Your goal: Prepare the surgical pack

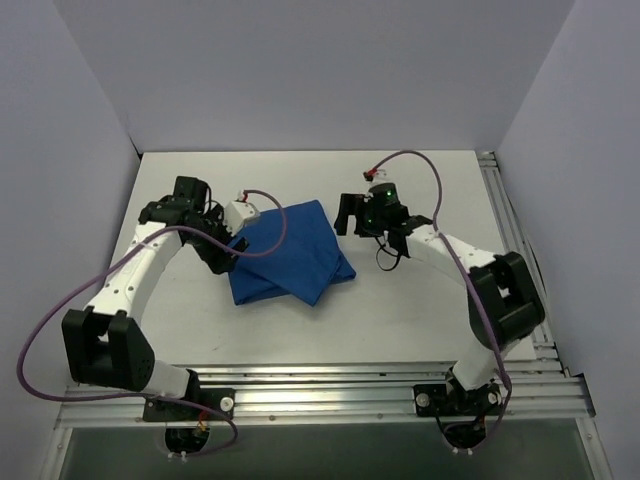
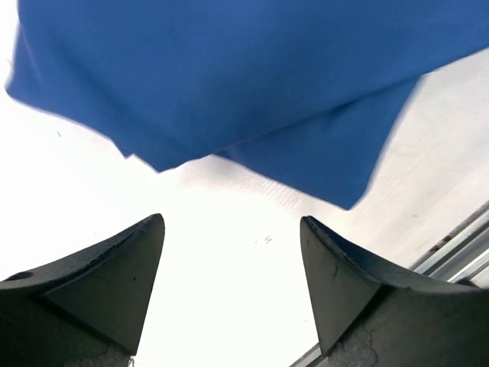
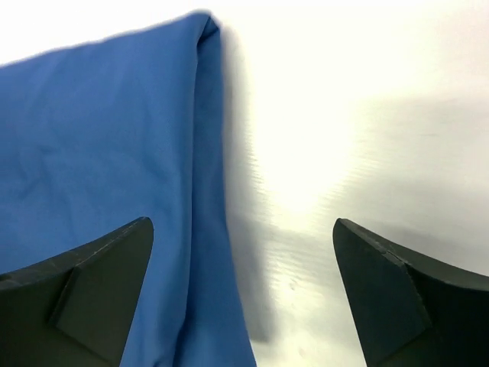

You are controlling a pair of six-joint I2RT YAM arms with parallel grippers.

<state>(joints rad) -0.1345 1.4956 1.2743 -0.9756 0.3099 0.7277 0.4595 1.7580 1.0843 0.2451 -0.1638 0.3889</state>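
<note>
The blue bundle [image 1: 292,250] sits between both arms — just ahead of the left gripper [image 1: 222,252], slightly off the right gripper [image 1: 350,212] — both gaping, empty.

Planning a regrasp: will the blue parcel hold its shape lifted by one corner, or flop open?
Probably floppy: the blue parcel is folded cloth with a loose lower flap showing, so a corner lift likely unfolds it. Pushed, it should slide on the smooth table, though its edge may bunch.

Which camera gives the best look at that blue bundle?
The top external view: the whole blue parcel shows, outline and folds. The left wrist view catches only a broad part of it, the right wrist view one folded edge.
</note>
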